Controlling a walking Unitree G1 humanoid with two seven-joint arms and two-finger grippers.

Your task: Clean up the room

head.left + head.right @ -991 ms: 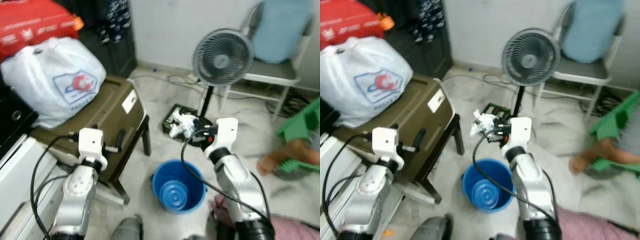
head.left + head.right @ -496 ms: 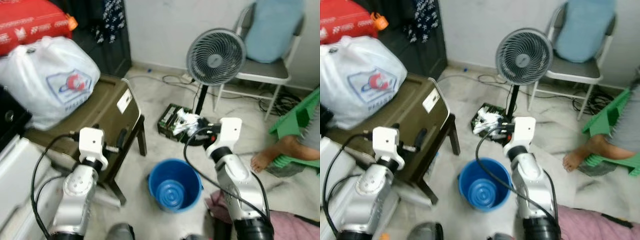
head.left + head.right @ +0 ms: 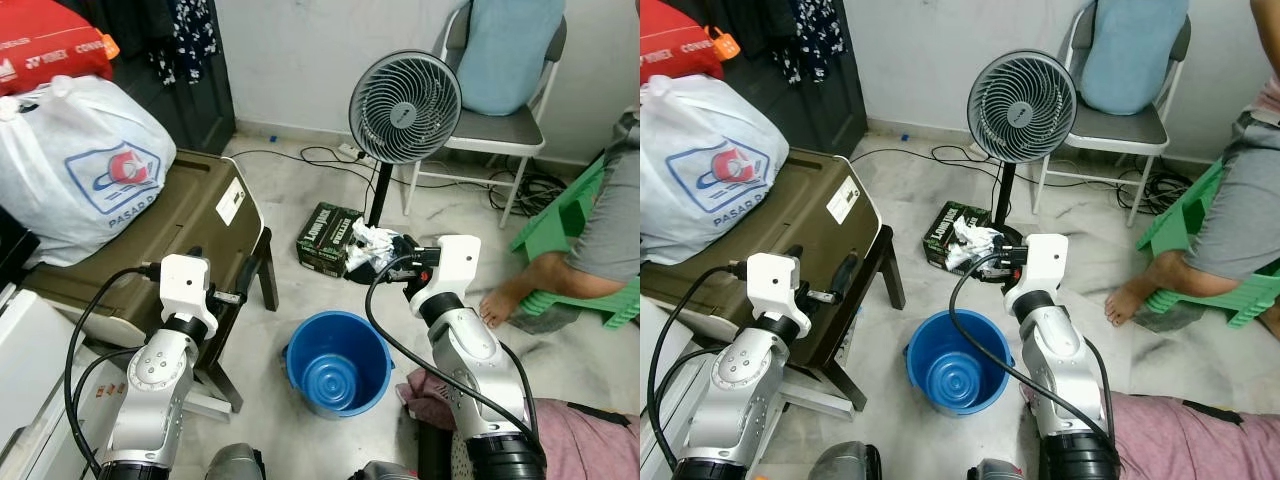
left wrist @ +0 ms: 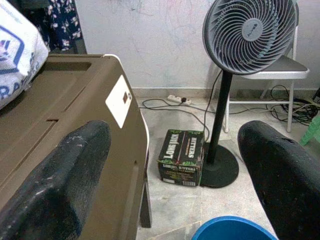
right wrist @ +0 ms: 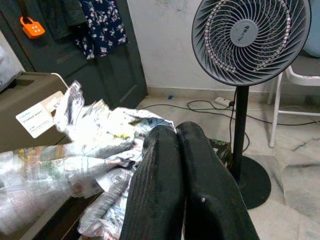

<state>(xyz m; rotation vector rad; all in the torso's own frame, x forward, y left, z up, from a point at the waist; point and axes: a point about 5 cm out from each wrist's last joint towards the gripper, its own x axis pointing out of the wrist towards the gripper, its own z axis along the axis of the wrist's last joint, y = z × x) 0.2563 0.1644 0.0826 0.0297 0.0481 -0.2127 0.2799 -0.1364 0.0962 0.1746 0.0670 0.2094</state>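
Observation:
My right gripper (image 3: 393,256) is shut on a crumpled white wrapper (image 3: 371,244), held above the floor just beyond the blue bucket (image 3: 337,362). In the right wrist view the two black fingers (image 5: 160,165) are pressed together, and the wrapper (image 5: 90,150) bulges out to one side of them. The bucket stands on the marble floor between my arms and has only a blue disc at its bottom. My left gripper (image 4: 172,132) is open, fingers wide apart, beside the brown case (image 3: 190,225).
A standing fan (image 3: 404,107) and a green carton (image 3: 325,238) are just beyond the bucket. A white bag (image 3: 85,165) lies on the brown case. A person sits on a green stool (image 3: 575,225) at the right. A chair (image 3: 500,120), cables and pink cloth (image 3: 440,385) are nearby.
The camera has shifted and the picture is sharper, with the seated person more in view. Both arms hold the same pose, and the right gripper still grips the wrapper.

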